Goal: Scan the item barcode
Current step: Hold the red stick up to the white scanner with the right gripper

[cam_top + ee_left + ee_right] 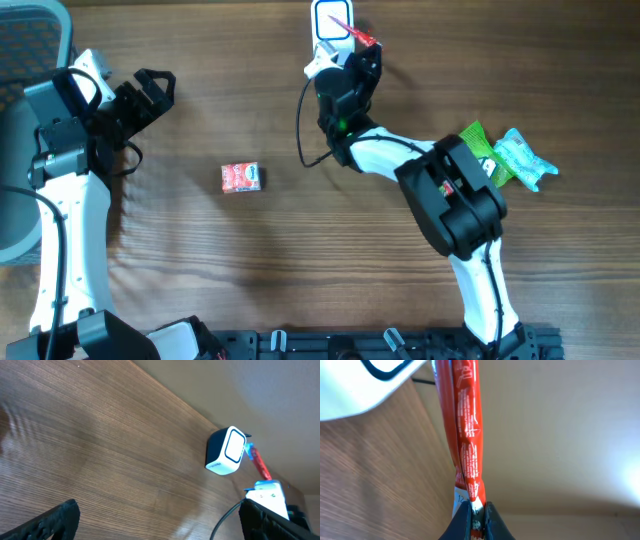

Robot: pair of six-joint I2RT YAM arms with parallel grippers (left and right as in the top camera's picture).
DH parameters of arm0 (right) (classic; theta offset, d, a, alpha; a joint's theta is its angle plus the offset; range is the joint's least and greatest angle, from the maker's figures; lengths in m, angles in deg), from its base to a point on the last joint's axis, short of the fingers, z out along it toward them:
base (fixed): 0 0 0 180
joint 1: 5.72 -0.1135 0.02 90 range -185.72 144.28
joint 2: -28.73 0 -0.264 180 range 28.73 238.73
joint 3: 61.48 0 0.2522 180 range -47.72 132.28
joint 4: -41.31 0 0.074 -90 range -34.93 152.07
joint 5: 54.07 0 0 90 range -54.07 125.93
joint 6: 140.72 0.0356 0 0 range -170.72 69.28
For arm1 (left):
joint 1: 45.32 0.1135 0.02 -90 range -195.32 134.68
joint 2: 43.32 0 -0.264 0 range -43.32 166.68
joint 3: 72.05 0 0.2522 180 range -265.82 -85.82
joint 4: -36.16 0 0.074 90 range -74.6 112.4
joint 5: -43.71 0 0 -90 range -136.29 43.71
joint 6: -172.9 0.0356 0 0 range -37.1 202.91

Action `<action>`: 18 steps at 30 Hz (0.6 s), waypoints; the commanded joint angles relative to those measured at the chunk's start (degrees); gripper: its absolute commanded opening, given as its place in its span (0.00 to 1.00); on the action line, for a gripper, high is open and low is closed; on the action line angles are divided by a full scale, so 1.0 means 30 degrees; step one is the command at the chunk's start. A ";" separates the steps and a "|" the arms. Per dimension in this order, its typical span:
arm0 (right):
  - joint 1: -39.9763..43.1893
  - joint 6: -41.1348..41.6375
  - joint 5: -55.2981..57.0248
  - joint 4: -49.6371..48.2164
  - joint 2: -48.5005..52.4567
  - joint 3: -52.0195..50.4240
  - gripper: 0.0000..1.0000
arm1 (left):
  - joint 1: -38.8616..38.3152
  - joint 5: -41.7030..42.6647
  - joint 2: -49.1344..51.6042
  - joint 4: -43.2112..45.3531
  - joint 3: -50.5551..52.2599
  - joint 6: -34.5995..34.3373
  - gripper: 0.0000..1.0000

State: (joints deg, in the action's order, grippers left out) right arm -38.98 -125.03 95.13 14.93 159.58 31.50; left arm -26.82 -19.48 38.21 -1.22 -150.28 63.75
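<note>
- Surface: a brown wood-grain table (200,250), with a pale wall past its far edge (a grey-teal plastic basket (30,40) stands at the left corner).
- Scanner (330,22): a white-faced, dark-sided box at the middle of the far edge.
- Red stick sachet (362,33): the item being scanned. It is long and thin with fine white print, and its free end is raised just beside the scanner's right side. I cannot tell whether the two touch.
- Right gripper (477,510): clenched on the sachet's crimped lower end, which is pinched flat between the fingers.
- Left gripper (152,90): spread wide and holding nothing, at the table's left, well apart from the scanner.
- Waiting stock: a small red box (241,177) mid-table, and a green packet (482,152) and a teal packet (524,160) lying together at the right.
- Step in hand, as I judge it: presenting the sachet to the scanner window.
- Next move calls for: rolling the sachet until its code faces the window. A small white patch near the clamp may be the code, but it is too small to read. After that, a steady hold is needed, since so thin a pack could well twist or droop.
</note>
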 commanded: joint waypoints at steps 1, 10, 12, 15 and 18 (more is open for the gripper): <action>-0.0109 0.0051 -0.1443 0.0000 0.0474 0.0138 0.04 | 0.0051 0.0036 0.0000 0.0051 -0.0051 0.0306 1.00; -0.0146 0.1049 -0.2178 0.2164 0.0597 0.0124 0.04 | 0.0051 0.0036 0.0000 0.0051 -0.0051 0.0306 1.00; -0.0007 0.0882 -0.1909 0.1734 0.0597 0.0131 0.04 | 0.0051 0.0036 0.0000 0.0051 -0.0051 0.0306 1.00; 0.0466 0.0794 -0.0554 -0.0845 0.0597 0.0131 0.04 | 0.0051 0.0036 0.0000 0.0051 -0.0051 0.0306 1.00; 0.0576 0.0969 -0.1049 0.0583 0.0605 0.0131 0.04 | 0.0051 0.0036 0.0000 0.0051 -0.0051 0.0306 1.00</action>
State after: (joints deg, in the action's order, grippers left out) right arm -37.47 -123.23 91.78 12.92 160.10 31.50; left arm -26.82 -19.48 38.21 -1.22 -150.28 63.75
